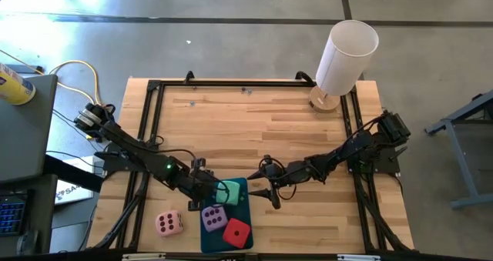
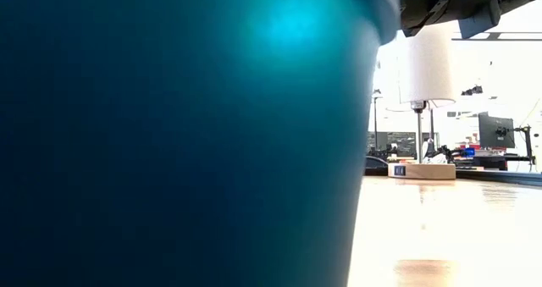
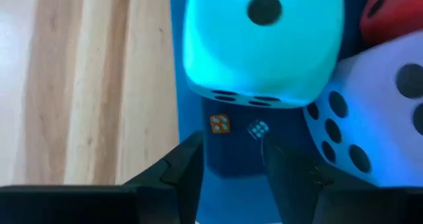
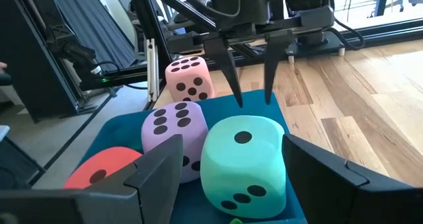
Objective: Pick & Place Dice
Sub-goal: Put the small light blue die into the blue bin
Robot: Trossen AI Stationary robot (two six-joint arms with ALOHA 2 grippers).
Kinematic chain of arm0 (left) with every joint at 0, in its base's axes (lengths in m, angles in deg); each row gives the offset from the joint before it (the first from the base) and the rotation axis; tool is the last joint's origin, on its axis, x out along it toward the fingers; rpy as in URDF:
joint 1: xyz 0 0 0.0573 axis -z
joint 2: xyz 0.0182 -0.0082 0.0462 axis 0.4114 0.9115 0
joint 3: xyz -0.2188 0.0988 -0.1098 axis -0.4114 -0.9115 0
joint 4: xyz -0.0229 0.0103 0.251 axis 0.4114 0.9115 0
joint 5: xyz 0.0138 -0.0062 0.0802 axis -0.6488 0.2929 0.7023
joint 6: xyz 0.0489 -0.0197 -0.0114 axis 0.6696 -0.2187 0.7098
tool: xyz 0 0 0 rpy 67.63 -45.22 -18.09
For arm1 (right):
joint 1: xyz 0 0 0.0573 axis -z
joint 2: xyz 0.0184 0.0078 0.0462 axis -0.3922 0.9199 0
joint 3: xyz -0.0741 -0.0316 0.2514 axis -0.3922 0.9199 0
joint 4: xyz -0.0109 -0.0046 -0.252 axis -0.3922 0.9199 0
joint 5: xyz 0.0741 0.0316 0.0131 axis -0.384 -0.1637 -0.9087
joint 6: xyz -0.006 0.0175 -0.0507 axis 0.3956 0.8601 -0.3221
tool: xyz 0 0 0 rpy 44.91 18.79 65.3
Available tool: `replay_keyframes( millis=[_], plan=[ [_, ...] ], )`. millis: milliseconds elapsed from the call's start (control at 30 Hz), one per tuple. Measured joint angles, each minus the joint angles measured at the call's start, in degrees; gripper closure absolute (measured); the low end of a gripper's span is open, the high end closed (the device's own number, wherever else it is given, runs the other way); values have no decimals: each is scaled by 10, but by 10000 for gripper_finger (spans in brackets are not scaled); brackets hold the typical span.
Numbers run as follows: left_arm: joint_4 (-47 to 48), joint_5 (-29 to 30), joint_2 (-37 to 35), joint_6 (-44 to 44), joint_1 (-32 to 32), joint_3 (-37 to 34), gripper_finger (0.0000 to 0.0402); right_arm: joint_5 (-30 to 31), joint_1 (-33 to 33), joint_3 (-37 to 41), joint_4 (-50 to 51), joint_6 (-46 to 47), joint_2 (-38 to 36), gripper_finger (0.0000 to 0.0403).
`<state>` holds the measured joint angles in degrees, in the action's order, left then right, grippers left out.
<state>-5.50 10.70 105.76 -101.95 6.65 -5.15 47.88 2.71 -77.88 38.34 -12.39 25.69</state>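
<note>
A mint green die [image 1: 229, 192] sits on the far end of the flat teal tray [image 1: 243, 212]. The lilac die [image 1: 213, 217] and the red die [image 1: 237, 232] rest nearer on the same tray. The pale pink die [image 1: 169, 223] lies on the wood, left of the tray. My left gripper [image 4: 252, 100] is open, its fingers pointing down just left of the mint die [image 4: 243, 166] at the tray's left side; its wrist view looks down on that die [image 3: 264, 45]. My right gripper [image 4: 232, 141] is open at the tray's right edge, with the mint die ahead between its spread fingers.
Two tiny dice, one orange [image 3: 220, 123] and one clear blue [image 3: 258, 129], lie on the tray near my left fingers. A white cylindrical lamp [image 1: 347, 55] stands at the table's far right corner. The tray's wall [image 2: 169, 135] blocks most of the low view.
</note>
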Motion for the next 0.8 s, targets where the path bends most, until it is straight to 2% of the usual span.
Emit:
replay_keyframes(
  millis=[333, 467, 800],
  plan=[
    [-2, 9, -2, -1, 0, 0, 210, 0, 0, 0, 0, 3, 0, 153],
    [-2, -24, -14, -1, 0, 0, 209, 0, 0, 0, 0, 4, 0, 153],
    [15, -32, -105, -16, -3, 0, 209, 0, 0, 0, 0, 2, 0, 153]
  ],
)
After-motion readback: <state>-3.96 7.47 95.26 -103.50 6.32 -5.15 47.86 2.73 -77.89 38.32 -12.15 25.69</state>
